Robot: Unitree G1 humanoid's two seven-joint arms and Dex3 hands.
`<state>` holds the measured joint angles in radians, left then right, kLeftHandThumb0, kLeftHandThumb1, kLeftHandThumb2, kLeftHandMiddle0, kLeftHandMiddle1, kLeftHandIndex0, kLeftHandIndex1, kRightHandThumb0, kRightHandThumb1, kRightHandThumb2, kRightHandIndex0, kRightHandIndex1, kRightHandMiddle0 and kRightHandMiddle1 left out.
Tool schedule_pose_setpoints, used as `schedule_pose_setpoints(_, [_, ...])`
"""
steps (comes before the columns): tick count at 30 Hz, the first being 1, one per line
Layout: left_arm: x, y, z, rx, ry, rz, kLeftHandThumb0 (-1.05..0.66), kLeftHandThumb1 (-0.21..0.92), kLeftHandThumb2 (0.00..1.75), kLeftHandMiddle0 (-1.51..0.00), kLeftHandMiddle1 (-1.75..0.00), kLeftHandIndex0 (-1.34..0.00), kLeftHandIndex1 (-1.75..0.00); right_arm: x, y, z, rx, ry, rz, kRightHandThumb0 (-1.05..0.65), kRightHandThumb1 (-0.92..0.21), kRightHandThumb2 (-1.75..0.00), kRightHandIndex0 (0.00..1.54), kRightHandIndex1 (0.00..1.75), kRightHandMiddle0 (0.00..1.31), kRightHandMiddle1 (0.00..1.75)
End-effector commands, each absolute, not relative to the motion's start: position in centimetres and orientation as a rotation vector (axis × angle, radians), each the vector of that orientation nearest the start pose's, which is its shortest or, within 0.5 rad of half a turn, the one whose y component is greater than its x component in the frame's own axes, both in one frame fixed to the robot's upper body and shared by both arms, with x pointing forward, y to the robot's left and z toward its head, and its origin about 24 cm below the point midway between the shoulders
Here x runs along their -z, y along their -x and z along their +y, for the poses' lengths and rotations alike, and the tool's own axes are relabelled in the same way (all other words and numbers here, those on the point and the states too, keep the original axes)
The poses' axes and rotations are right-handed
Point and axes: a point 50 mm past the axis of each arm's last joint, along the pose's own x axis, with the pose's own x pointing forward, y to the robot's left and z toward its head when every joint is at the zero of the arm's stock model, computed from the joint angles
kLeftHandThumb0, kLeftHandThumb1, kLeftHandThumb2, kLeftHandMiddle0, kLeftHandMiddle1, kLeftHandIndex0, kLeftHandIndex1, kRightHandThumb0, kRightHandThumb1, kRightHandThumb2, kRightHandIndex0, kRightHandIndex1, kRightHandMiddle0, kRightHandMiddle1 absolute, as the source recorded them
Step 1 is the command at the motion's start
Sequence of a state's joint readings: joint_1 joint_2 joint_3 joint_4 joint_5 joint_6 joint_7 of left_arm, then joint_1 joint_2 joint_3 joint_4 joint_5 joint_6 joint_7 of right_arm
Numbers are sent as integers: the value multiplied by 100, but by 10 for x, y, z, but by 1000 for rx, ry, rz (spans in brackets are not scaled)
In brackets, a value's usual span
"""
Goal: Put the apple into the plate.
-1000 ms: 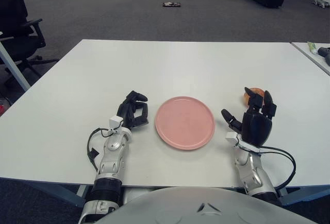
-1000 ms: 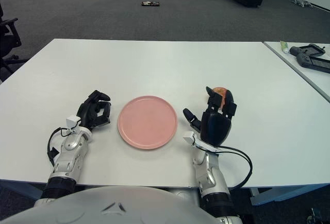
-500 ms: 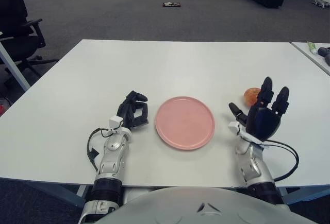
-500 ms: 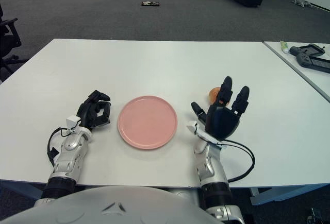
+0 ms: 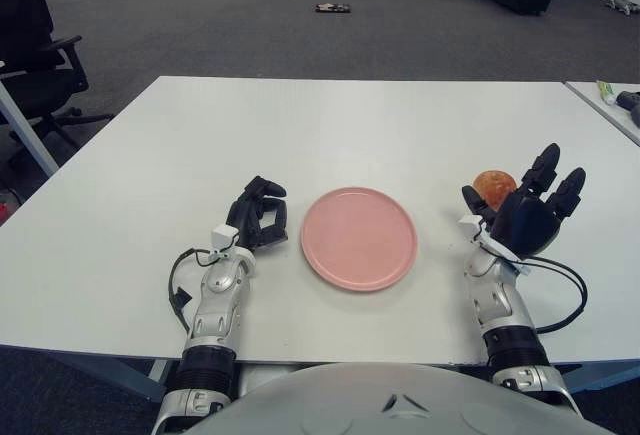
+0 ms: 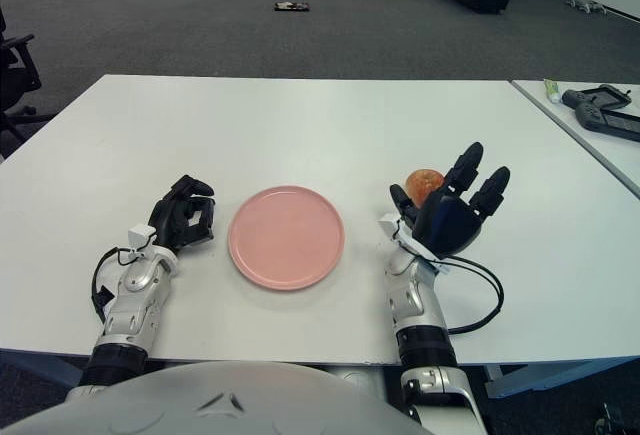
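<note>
A: Looking over the last second, what had changed at the right robot hand (image 5: 527, 217)?

B: It had shifted outward to the right and tipped its palm up. A second earlier it stood in front of the apple (image 5: 494, 184), hiding most of it; now the apple showed nearly whole, just behind the thumb side of the hand.

A: Had the apple moved?

B: It seemed not to have. It sat on the desk (image 5: 360, 125), to the right of the plate (image 5: 359, 237) and apart from it. The plate held nothing, so by that reading the grasp had not yet been made.

A: How was the right robot hand posed?

B: Its fingers (image 6: 464, 170) were spread and pointed up and away, gripping nothing, with the wrist raised off the desk. The apple lay beside the hand rather than within its fingers, so the hand probably needed to come round the fruit before closing.

A: And the left robot hand (image 5: 258, 217)?

B: It rested on the desk just left of the plate, fingers curled, holding nothing, and had stayed put.
</note>
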<state>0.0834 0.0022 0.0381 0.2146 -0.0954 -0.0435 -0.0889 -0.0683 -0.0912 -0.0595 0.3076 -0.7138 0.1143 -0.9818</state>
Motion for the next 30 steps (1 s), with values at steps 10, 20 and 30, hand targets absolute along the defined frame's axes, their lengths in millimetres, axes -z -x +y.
schedule_pose_setpoints(10, [35, -216, 162, -5, 103, 326, -46, 38, 124, -131, -175, -56, -175, -24, -273, -232, 893, 814, 1, -84, -47, -69, 0, 0, 0, 0])
schedule_pose_setpoints(20, [36, -215, 162, 1, 87, 307, -46, 38, 125, -131, -175, -56, -175, -21, -287, -233, 824, 742, 60, -75, -47, -71, 0, 0, 0, 0])
schedule_pose_setpoints(30, [36, -215, 163, -5, 93, 314, -46, 38, 125, -128, -175, -56, -175, -22, -307, -233, 709, 857, 163, -78, -50, -75, 0, 0, 0, 0])
